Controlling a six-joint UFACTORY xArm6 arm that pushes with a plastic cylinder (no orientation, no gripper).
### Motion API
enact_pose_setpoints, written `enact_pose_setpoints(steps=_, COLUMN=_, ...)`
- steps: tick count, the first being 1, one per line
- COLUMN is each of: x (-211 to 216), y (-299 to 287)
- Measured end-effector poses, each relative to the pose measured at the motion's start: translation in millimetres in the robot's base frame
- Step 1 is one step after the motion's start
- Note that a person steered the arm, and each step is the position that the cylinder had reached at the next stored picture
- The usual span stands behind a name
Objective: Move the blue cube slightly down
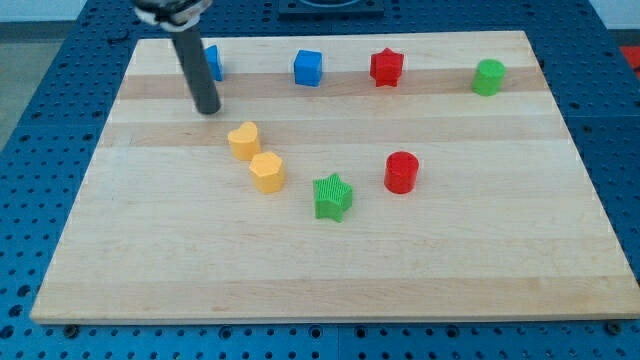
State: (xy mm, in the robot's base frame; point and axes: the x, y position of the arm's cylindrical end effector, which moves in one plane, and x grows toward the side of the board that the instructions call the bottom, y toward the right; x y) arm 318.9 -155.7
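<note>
Item, my tip (208, 110): the lower end of my straight dark rod, resting on the wooden board (330, 270) in its upper-left part. I carry no jaws, so there is no opening or closing to record; the rod holds nothing and touches only the board, as far as I can tell.

Item, blue block (215, 62): just above my tip and a shade toward the view's right, mostly hidden behind my rod; its shape cannot be made out. Whether my rod touches it I cannot tell.

Item, blue cube (308, 68): the task's thing. It sits near the board's top edge, up and to the view's right of my tip, well apart from it, standing free.

Item, red star (386, 67): farther to the view's right of my tip than the blue cube, in the same top row, near the cube but not touching.

Item, green block (488, 76): farthest from my tip along the top row, near the board's right edge; rounded, roughly cylindrical.

Item, yellow heart-shaped block (243, 139): below my tip and slightly to the view's right, near but apart.

Item, second yellow block (267, 171): many-sided, farther below my tip, just beside the first yellow one at its lower right, seemingly touching.

Item, green star (332, 196): below and right of my tip, beyond the yellow pair.

Item, red cylinder (401, 171): right of the green star, well apart from my tip.
</note>
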Motion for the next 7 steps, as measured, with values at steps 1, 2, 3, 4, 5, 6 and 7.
enact_pose_setpoints(steps=1, x=-42.6, y=35.5)
enact_pose_setpoints(steps=2, x=-65.7, y=69.7)
enact_pose_setpoints(steps=3, x=-91.1, y=103.4)
enact_pose_setpoints(steps=4, x=-100.4, y=129.0)
enact_pose_setpoints(steps=5, x=-92.9, y=126.6)
enact_pose_setpoints(steps=6, x=-86.8, y=115.7)
enact_pose_setpoints(steps=7, x=-71.9, y=112.2)
